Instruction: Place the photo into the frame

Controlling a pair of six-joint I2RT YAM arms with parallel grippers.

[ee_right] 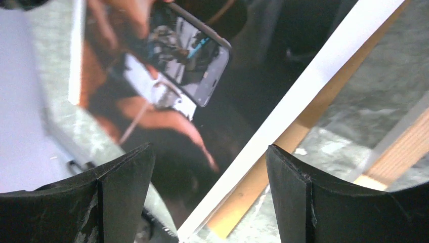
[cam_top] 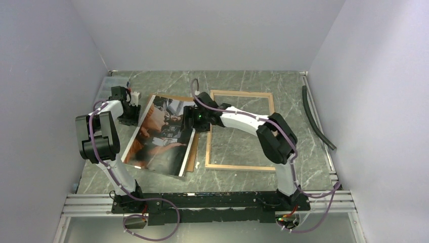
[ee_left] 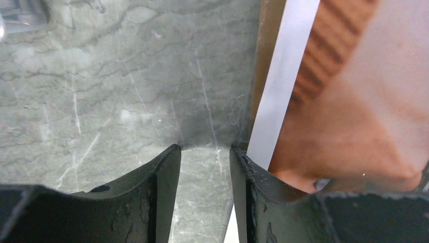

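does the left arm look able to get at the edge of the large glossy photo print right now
Probably yes: the left gripper hangs open just beside the white-strip edge of the glossy rectangular photo, above the grey marble table, nothing between them.

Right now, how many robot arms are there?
2. The left arm reaches the left edge of the photo; the right arm stretches over its right edge, beside the frame. None looks hidden.
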